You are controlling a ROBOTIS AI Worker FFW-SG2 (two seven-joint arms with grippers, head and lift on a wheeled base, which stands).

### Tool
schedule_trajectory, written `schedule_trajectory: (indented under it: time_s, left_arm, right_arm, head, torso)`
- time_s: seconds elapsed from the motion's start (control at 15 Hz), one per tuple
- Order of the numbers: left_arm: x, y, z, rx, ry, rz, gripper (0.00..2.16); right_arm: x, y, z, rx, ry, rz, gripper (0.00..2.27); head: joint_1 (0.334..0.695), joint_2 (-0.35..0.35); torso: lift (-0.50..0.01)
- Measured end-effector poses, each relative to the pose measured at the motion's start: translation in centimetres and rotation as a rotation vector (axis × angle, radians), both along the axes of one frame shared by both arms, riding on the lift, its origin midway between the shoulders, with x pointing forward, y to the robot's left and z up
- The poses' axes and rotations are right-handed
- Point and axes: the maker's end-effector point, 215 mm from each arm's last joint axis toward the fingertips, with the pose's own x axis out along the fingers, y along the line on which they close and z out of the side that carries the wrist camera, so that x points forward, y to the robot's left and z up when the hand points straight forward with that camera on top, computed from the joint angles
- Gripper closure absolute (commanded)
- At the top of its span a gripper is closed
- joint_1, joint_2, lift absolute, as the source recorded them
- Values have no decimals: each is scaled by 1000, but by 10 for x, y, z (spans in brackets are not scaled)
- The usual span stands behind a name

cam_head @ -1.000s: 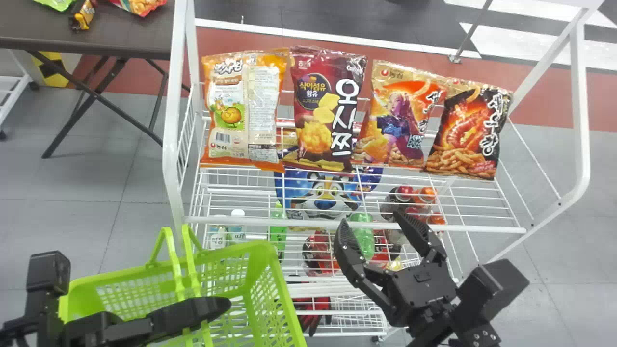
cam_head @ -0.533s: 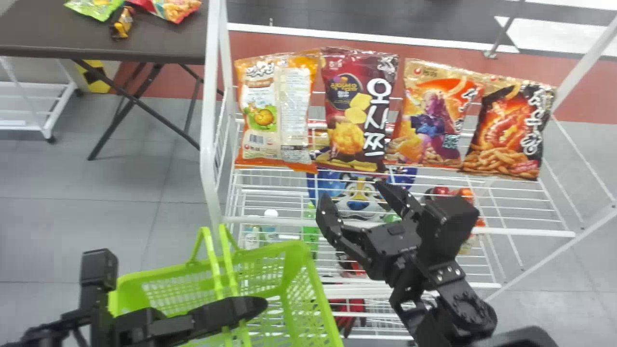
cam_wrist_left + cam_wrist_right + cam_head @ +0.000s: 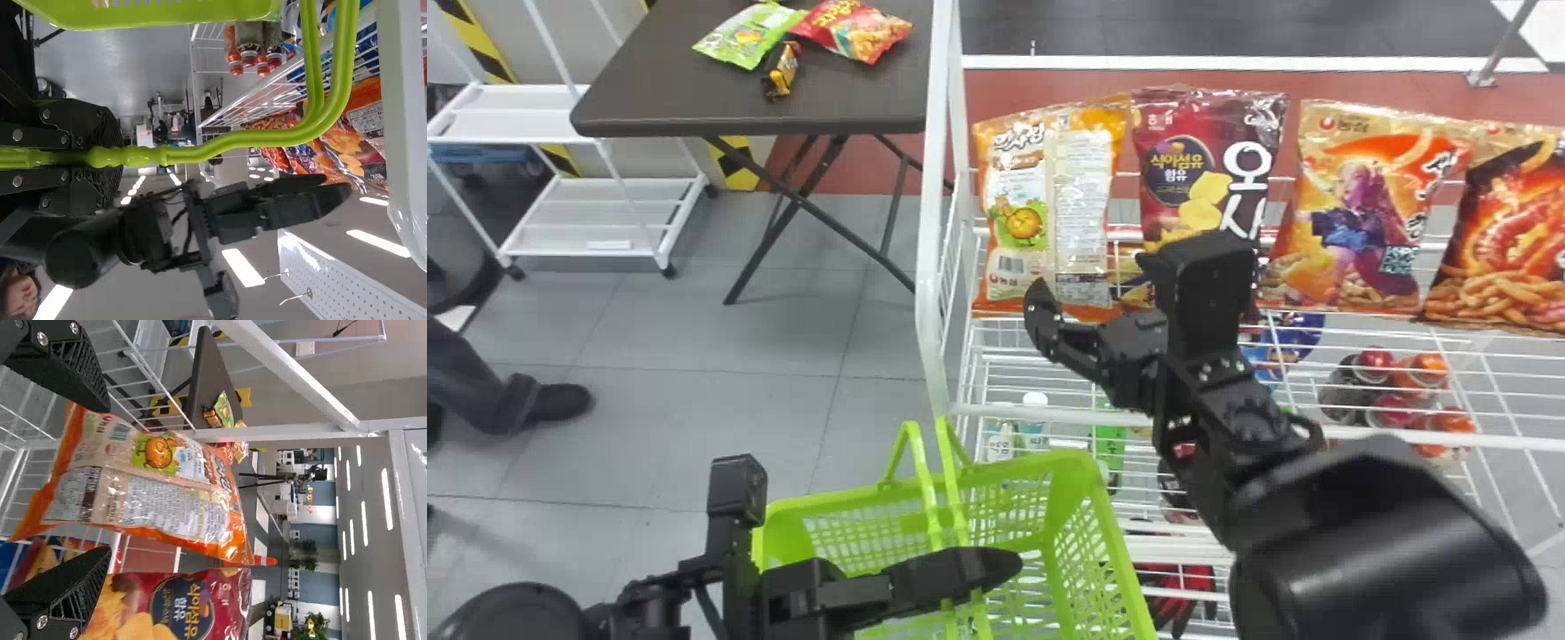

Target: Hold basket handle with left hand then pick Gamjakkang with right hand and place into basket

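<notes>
We find the Gamjakkang (image 3: pixel 1018 196) on the rack (image 3: pixel 931 222), the right claw (image 3: pixel 110 479) wide, facing it, the left claw (image 3: pixel 120 159) closed on the handle (image 3: pixel 267 137); we advise straddling both edges evenly, clear of the red bag (image 3: pixel 187 607), then squeezing lightly

Lead: "Which finish do you see on the basket (image 3: pixel 1072 473)?"
Aide: "You see smooth, slightly glossy plastic. The rack (image 3: pixel 935 293) is smooth, painted metal."
Lead: "Your Gamjakkang bag (image 3: pixel 1018 178)?"
Aide: "Glossy, crinkled plastic film."
Lead: "Your right gripper (image 3: pixel 1096 283)?"
Aide: "Matt body, rough-textured pads (image 3: pixel 79 590). Your table (image 3: pixel 667 98) top: smooth, matt."
</notes>
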Motion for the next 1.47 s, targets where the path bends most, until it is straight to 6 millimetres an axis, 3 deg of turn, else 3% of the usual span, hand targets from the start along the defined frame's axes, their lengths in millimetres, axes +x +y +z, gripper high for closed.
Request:
schedule_trajectory:
  time_s: [0.33,0.53,0.6,0.67,0.8,0.87,1.0,1.13,1.47]
  left_arm:
    - [1,4,0,-2,1,1,2145]
    - [2,5,0,-8,3,3,2145]
    - [2,5,0,-8,3,3,2145]
    - [2,6,1,-10,3,4,2145]
    - [3,8,-1,-12,7,9,2145]
    - [3,9,-1,-12,8,10,2145]
    - [4,8,-1,-14,8,8,2145]
    - [4,8,0,-18,7,8,2145]
    - [3,10,0,-22,11,14,2145]
  right_arm:
    - [48,40,-21,-26,70,65,46]
    - [66,52,-28,-74,54,83,221]
    - [70,51,-29,-97,44,66,377]
    - [71,49,-34,-120,48,57,670]
    - [71,43,-43,-156,71,44,1777]
    - [71,37,-51,-181,93,31,2091]
    - [66,28,-68,-227,144,18,2240]
    - [61,23,-73,-245,156,11,2243]
    - [50,24,-37,-227,74,-4,2243]
  head:
    - [695,129]
    - [695,151]
    - [695,150]
    - [695,149]
    - [695,145]
    - [695,137]
    - [695,126]
    - [695,120]
    - [695,124]
  torso:
    - [-17]
    - [-17]
    - [-17]
    - [-17]
    - [-17]
    - [-17]
    - [-17]
    - [-17]
    - [-17]
